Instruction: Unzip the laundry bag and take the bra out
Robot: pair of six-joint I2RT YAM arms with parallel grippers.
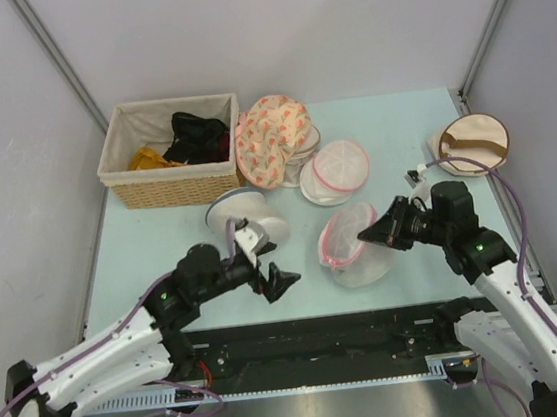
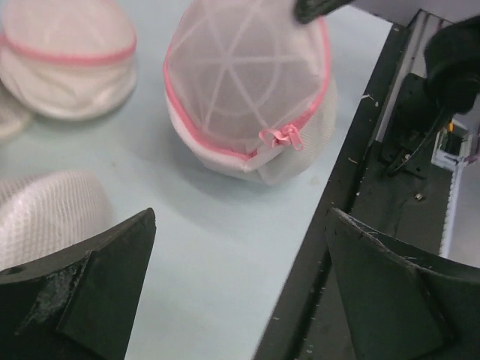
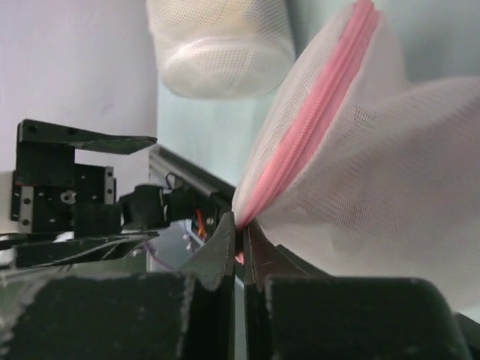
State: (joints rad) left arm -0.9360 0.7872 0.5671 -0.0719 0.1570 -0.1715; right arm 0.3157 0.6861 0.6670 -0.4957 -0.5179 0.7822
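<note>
The laundry bag (image 1: 349,249), a white mesh pouch with a pink zipper band, lies on the table near the front edge. My right gripper (image 1: 370,230) is shut on its pink zipper rim, pinching it at the bag's right side; the right wrist view shows the jaws (image 3: 241,229) closed on the pink band of the bag (image 3: 360,150). My left gripper (image 1: 267,260) is open and empty, left of the bag. In the left wrist view the bag (image 2: 247,82) stands ahead of the open gripper (image 2: 240,217), with its pink zipper pull (image 2: 281,136) facing me. No red bra shows.
A wicker basket (image 1: 166,191) at the back left holds a black garment (image 1: 199,132) and yellow cloth (image 1: 147,158). A peach floral bag (image 1: 271,139), a second pink-trimmed pouch (image 1: 340,169) and a white mesh cylinder (image 1: 249,217) lie behind. A tan round bag (image 1: 472,141) lies at the right.
</note>
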